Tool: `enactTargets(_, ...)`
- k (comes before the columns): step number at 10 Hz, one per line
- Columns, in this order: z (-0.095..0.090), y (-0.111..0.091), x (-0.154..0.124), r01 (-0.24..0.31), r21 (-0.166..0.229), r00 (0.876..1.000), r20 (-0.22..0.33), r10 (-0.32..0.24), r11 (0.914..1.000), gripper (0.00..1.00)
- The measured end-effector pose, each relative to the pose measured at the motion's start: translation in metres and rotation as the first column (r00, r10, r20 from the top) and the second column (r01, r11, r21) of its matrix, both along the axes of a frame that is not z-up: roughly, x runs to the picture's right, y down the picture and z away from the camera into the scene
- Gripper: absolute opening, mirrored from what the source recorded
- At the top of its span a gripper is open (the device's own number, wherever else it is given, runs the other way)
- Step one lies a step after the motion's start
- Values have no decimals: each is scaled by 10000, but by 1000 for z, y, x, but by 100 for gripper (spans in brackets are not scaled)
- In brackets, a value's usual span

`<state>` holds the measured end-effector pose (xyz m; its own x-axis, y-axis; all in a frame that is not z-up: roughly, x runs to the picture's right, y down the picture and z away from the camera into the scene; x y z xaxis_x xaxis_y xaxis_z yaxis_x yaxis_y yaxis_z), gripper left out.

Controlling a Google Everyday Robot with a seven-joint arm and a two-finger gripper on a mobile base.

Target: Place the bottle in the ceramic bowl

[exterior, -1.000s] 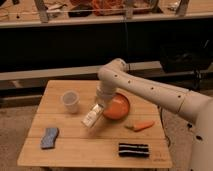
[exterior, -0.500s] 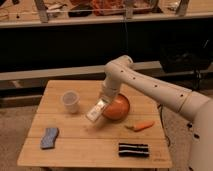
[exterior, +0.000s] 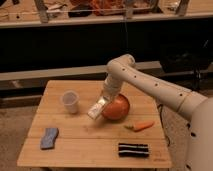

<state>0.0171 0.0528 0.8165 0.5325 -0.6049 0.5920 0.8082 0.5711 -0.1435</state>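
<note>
Wooden table (exterior: 75, 132) filled the lower frame, slatted top, light wood. White robot arm (exterior: 150, 85) reached in from the right, elbow high, forearm dropping down toward table center. Ceramic bowl (exterior: 118, 107) sat right of table center, orange-brown, round, partly hidden on its left by the arm's end. Gripper (exterior: 104, 100) was over the bowl's left edge, low above the table. Its grip was opening at the bottle's upper end. Bottle was whitish, tilted, lower end angled down and left, lying just beside the bowl's left rim and not inside it. Could not tell whether the bottle touched the rim or the tabletop. Translucent plastic cup (exterior: 70, 101) stood upright left of the bottle, apart from it. Blue sponge (exterior: 49, 138) lay near the front left corner. Dark striped packet (exterior: 133, 149) lay near the front right edge. Carrot (exterior: 141, 126) lay flat just right and front of the bowl, between bowl and packet.
</note>
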Motion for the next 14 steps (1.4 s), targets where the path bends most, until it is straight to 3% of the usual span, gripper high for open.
enactTargets(4, 6, -5, 7, -154, -67, 9999, -43, 154, 9999, 71)
enactTargets(6, 10, -8, 8, -198, -105, 9998, -55, 198, 9997, 80)
enactTargets(8, 12, -9, 10, -231, -136, 9997, -69, 230, 9996, 80)
enactTargets(10, 15, -12, 15, -296, -187, 9995, -112, 294, 9994, 69)
enactTargets(13, 18, -15, 15, -321, -276, 9994, -106, 319, 9991, 62)
enactTargets(14, 18, -14, 16, -328, -317, 9994, -104, 325, 9990, 65)
